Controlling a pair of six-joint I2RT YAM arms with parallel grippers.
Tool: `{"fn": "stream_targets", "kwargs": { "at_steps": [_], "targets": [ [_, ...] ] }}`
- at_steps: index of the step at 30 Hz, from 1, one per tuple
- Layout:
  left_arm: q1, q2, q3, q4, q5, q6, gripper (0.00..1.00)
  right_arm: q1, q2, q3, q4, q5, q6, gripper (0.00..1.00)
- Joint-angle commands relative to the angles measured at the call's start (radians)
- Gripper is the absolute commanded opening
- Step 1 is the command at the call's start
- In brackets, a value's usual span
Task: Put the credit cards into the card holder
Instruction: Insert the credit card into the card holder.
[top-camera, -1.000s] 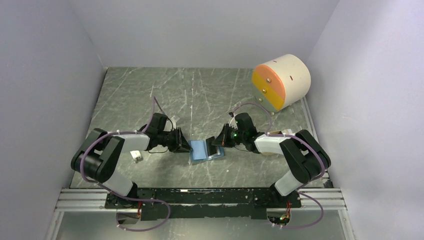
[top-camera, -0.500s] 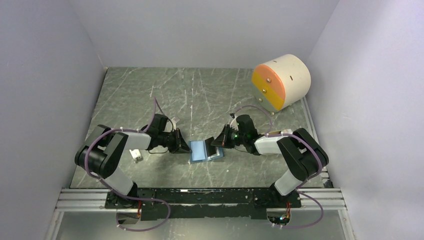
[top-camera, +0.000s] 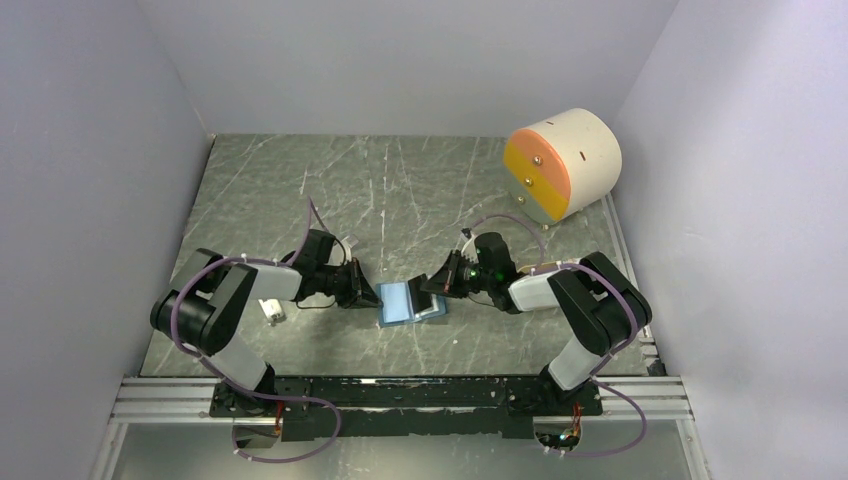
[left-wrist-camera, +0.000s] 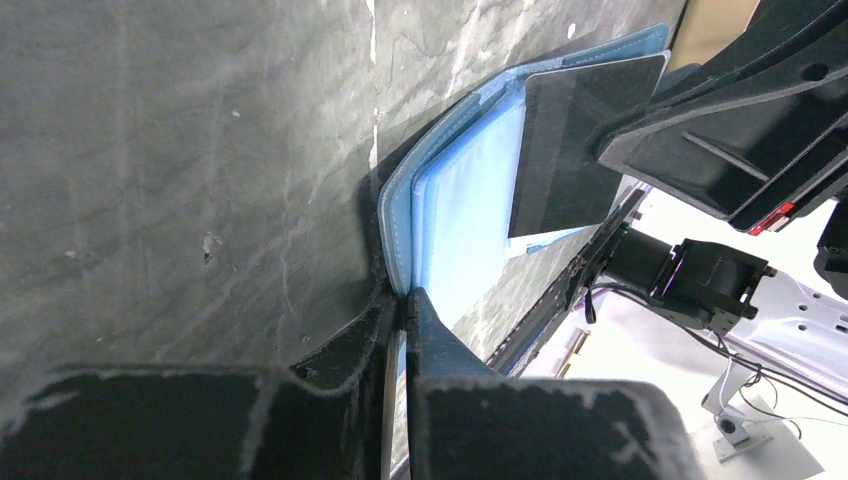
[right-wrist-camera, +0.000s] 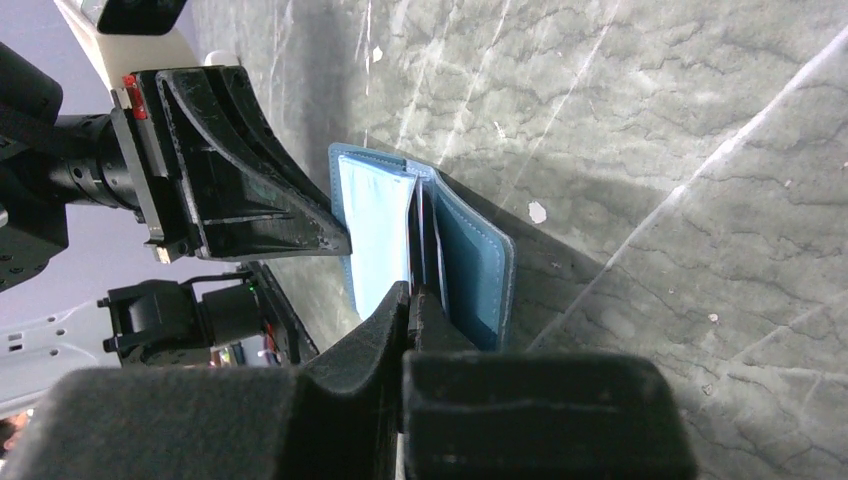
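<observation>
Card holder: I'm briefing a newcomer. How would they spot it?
On the grey marbled table, look front and centre, nearer than the cream drum with orange-yellow drawers. The small flat blue folding card holder lies half open there, the only blue thing.

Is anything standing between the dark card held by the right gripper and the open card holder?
Nothing visible does. The card in the right gripper sits right at the pale inside of the card holder. The left gripper pinches the holder's opposite edge, clear of the card.
</observation>
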Motion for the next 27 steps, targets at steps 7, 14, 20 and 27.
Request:
{"fn": "stream_targets", "kwargs": {
  "at_steps": [7,14,20,27],
  "targets": [
    [-0.003,0.016,-0.002,0.045,-0.002,0.001,0.09,0.004,-0.001,-0.002,0.037,-0.033,0.039,0.00],
    [-0.003,0.010,-0.008,0.049,-0.011,-0.004,0.09,-0.024,0.013,-0.003,0.020,-0.055,0.046,0.00],
    [-0.002,0.004,-0.011,0.048,-0.014,-0.005,0.09,-0.031,0.015,0.004,-0.006,-0.045,-0.004,0.00],
    [-0.003,0.005,-0.029,0.061,-0.016,-0.011,0.09,-0.034,0.017,-0.015,0.011,-0.037,-0.021,0.00]
  ]
}}
